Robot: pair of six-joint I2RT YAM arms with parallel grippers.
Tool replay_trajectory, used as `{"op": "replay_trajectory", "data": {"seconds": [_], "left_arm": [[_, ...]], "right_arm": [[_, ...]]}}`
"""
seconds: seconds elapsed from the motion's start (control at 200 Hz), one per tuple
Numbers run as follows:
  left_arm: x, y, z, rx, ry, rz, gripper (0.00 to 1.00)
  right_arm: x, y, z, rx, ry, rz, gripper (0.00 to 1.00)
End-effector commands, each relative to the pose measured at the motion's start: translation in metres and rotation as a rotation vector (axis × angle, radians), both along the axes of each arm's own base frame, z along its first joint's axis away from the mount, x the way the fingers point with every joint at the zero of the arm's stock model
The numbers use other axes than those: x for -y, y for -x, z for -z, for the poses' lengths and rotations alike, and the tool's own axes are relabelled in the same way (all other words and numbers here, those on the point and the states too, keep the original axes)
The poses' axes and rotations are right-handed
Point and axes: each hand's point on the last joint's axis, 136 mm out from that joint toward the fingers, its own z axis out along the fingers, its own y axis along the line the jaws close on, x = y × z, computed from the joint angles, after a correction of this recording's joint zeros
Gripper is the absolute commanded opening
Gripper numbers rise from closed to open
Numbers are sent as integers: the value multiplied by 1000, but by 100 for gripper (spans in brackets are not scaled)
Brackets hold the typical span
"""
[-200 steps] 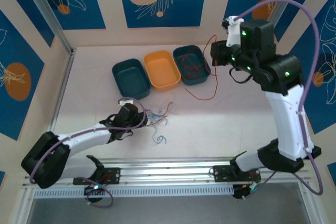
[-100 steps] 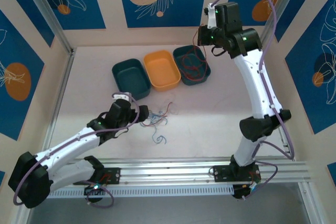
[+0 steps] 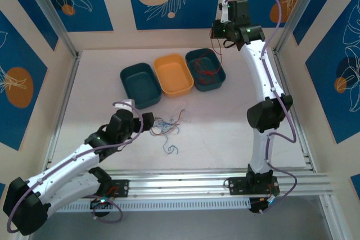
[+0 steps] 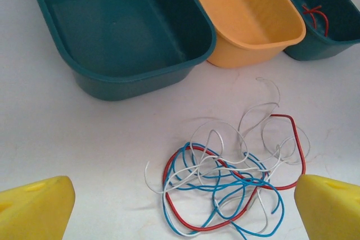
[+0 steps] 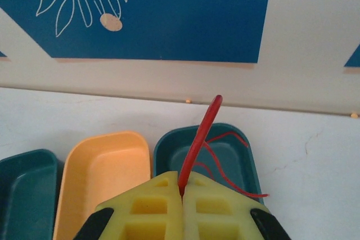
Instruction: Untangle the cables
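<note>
the left gripper (image 4: 184, 195) hangs wide open over the cables (image 4: 225, 177), a red, blue and white tangle on the table below the empty teal bin (image 4: 140, 77). the right gripper (image 5: 183, 195) is clamped on one red wire (image 5: 199, 136) above the far teal bin (image 5: 169, 136). sorting is under way, by my judgement. next comes dropping that wire in. no writing is readable.

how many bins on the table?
3, in a row: left teal bin, empty; orange bin, middle, empty; right teal bin, holding red cables.
</note>
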Motion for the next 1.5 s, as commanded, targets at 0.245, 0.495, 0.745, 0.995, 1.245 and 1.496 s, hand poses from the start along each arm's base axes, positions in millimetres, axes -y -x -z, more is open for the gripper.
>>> {"op": "replay_trajectory", "data": {"seconds": [0.245,0.495,0.745,0.995,1.245,1.496], "left_arm": [[-11,-6,9,-9,-68,-49,100],[-6,-8,14,-26,-69,-37,100],[-3,-9,20,-45,-61,-32,100],[5,-11,21,-60,-49,-8,100],[9,-11,25,-77,-47,4,100],[13,-12,25,-80,-42,19,100]], "right_arm": [[-9,-36,25,46,103,-14,0],[-22,-25,72,-83,131,-56,0],[-21,-4,109,-241,116,-55,0],[-13,8,143,-402,59,-51,0],[-24,15,182,-544,-28,-107,0],[-38,9,214,-616,-90,-133,0]]}}
